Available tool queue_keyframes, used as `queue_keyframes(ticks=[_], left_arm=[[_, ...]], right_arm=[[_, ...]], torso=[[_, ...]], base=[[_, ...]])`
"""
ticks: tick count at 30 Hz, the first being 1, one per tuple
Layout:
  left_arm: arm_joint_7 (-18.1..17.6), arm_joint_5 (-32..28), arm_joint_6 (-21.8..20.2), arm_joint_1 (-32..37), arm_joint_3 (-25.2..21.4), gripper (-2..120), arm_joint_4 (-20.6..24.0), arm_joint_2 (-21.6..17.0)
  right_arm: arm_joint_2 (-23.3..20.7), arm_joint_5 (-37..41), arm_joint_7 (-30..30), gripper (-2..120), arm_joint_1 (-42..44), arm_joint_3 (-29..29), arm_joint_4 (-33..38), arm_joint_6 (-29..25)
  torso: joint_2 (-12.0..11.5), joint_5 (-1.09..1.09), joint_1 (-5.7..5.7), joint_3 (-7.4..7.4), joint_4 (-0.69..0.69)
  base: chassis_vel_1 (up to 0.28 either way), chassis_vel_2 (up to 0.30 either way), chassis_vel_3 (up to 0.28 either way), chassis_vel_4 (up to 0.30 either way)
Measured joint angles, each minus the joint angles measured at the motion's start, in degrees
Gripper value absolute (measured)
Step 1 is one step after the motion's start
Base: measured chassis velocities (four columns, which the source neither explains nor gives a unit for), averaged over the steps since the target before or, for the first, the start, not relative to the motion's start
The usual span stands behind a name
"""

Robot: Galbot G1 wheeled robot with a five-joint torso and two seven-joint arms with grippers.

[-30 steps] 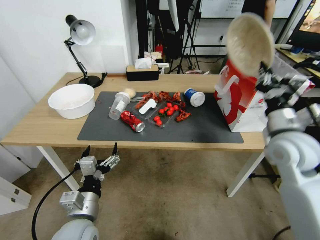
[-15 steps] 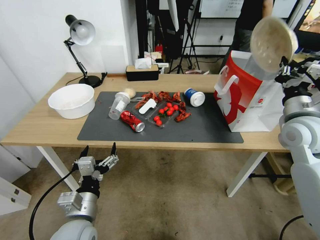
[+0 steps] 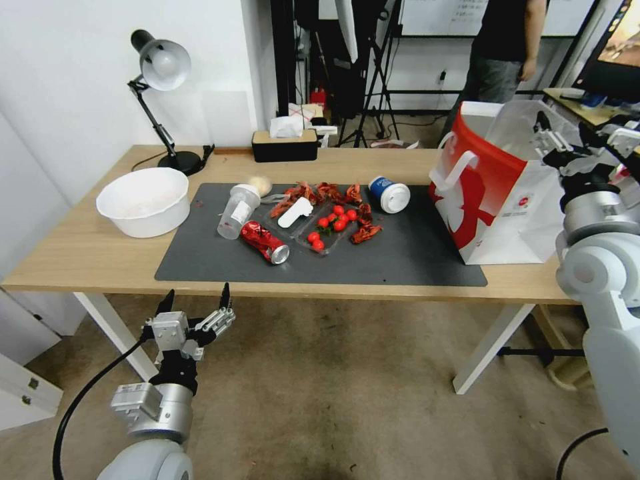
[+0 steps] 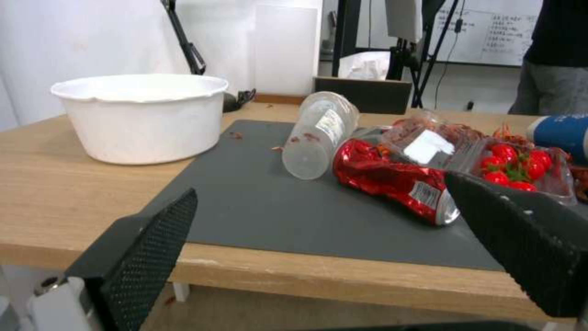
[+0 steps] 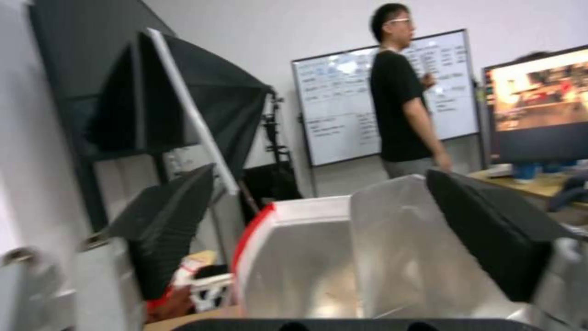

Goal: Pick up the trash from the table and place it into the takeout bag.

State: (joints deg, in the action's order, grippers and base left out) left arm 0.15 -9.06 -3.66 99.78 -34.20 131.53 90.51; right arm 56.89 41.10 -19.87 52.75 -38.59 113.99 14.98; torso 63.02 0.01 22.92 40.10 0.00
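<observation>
Many pieces of trash await you on the tabletop point(image 3: 80, 257); your right end effector point(image 3: 563, 137), spread wide and empty, hangs over the takeout bag point(image 3: 497, 200) at frame right.

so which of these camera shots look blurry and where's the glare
Right wrist view: soft, smeared throughout; the takeout bag's silvery lining glares. Left wrist view: the red can fairly sharp, the near fingers blurred. Head view: crisp, edges bowed by the wide lens.
</observation>
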Motion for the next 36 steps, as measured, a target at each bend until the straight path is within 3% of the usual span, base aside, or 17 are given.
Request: queue_keyframes(ticks=[4,11,15,17,21,23,30,36], left_arm=[[0.0,-0.1,0.0,0.0,0.0,100,0.1,0.0],[-0.1,-0.2,0.0,-0.1,0.0,100,0.2,0.0],[0.1,-0.5,0.0,0.2,-0.3,100,0.5,-0.1],[0.4,-0.7,0.3,0.6,-0.3,100,0.5,-0.1],[0.7,-0.9,0.7,0.7,-0.3,100,0.2,-0.2],[0.9,-1.1,0.9,0.6,-0.4,100,-0.3,-0.4],[2.3,-2.0,1.6,0.3,-0.6,100,-1.5,-1.1],[3.7,-1.8,2.1,0.0,-0.9,100,-2.6,-1.5]], right_arm=[[-0.1,2.8,0.7,99,0.5,0.1,2.4,-0.1],[0.6,6.6,3.1,100,8.2,0.3,11.4,0.3],[4.7,4.1,4.6,100,17.3,1.1,17.3,0.1],[7.1,-1.7,7.2,100,24.0,1.7,19.0,-2.0],[9.2,-8.3,10.7,100,30.9,2.1,18.5,-6.5],[10.9,-13.2,13.4,100,35.8,2.9,16.6,-12.6],[14.5,-20.3,15.8,100,42.7,4.8,10.9,-22.2],[16.5,-23.0,16.0,100,44.8,6.0,8.2,-24.9]], torso=[[0.0,-0.01,0.00,0.00,0.00],[0.0,-0.01,0.00,0.00,0.00],[0.0,-0.01,-0.02,-0.01,-0.02],[0.0,-0.02,-0.01,0.00,0.00],[0.0,-0.02,-0.02,-0.01,0.00],[0.0,-0.01,-0.02,-0.01,-0.01],[0.0,-0.01,-0.02,-0.01,0.00],[0.0,-0.01,-0.02,0.00,0.00]], base=[[0.000,0.000,0.000,0.000],[0.000,0.000,0.000,0.000],[0.000,0.000,0.000,0.000],[0.000,0.000,0.000,0.000],[0.000,0.000,0.000,0.000],[0.000,0.000,0.000,0.000],[0.000,0.000,0.000,0.000],[0.000,0.000,0.000,0.000]])
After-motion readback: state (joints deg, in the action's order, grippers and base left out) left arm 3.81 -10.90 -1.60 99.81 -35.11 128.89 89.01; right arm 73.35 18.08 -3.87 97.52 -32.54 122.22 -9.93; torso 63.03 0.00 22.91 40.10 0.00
